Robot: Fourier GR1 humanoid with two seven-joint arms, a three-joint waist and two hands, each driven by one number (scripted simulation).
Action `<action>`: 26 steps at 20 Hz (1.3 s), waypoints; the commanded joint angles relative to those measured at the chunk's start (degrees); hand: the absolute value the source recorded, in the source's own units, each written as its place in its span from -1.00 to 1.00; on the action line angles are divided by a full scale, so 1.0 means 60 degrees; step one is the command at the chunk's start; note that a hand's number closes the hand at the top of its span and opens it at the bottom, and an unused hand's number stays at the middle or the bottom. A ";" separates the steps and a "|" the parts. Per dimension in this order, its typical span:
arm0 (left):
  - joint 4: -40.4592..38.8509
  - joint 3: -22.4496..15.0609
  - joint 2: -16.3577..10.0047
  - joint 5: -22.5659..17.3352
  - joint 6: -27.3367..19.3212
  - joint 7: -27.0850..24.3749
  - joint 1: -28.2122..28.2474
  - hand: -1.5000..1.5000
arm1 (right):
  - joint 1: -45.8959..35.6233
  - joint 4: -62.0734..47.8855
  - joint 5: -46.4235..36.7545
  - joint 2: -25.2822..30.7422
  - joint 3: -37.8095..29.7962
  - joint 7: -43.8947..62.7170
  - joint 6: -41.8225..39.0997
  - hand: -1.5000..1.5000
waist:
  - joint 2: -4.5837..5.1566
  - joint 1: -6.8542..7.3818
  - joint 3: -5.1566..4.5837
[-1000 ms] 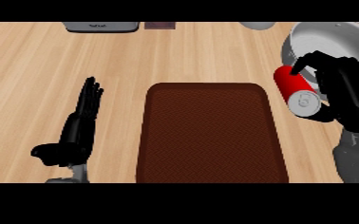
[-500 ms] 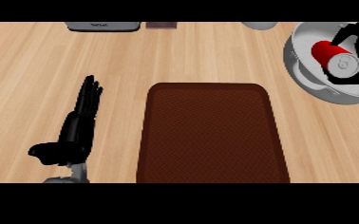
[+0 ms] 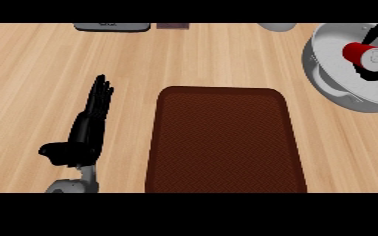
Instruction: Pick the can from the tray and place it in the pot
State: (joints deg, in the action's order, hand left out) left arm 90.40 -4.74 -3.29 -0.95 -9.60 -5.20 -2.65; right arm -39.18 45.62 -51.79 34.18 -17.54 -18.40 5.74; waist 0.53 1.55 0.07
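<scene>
As you look down, the wooden tabletop (image 3: 221,55) fills the frame, and the brown tray (image 3: 225,140) lies at lower centre. You'll find the grey pot (image 3: 325,67) at the right edge, partly cut off. Your left robot hand (image 3: 88,125) sits at lower left, beside the tray but apart from it, released, pointing up the frame. The red can (image 3: 357,53) is inside the pot. Your right robot hand (image 3: 368,73) shows only as black slivers by the can; you cannot tell whether it is grasping.
</scene>
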 commanded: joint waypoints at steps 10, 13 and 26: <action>-0.0112 0.0037 -0.0068 -0.0095 0.0341 -0.0379 -0.0023 0.00 | -0.1248 -0.5014 -0.1172 0.1071 0.0159 0.0130 0.0112 1.00 | 0.0128 0.0297 0.0016; -0.0032 0.0265 -0.0240 -0.0295 0.0455 0.0014 -0.0399 0.00 | -0.1239 -0.5654 -0.1084 0.1054 0.0003 -0.0014 0.0100 -1.00 | 0.0201 0.0387 0.0040; -0.0147 0.0135 0.0031 -0.0014 0.0135 -0.0396 -0.0049 0.00 | -0.1911 -0.5989 0.3216 0.1432 -0.3921 -0.2873 -0.2196 -1.00 | 0.0144 0.0142 0.0051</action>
State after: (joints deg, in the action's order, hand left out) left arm 89.90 -4.66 -3.02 -0.83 -8.63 -7.25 -1.91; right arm -50.15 10.97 -38.13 40.26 -35.66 -33.68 -2.74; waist 1.32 2.70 0.43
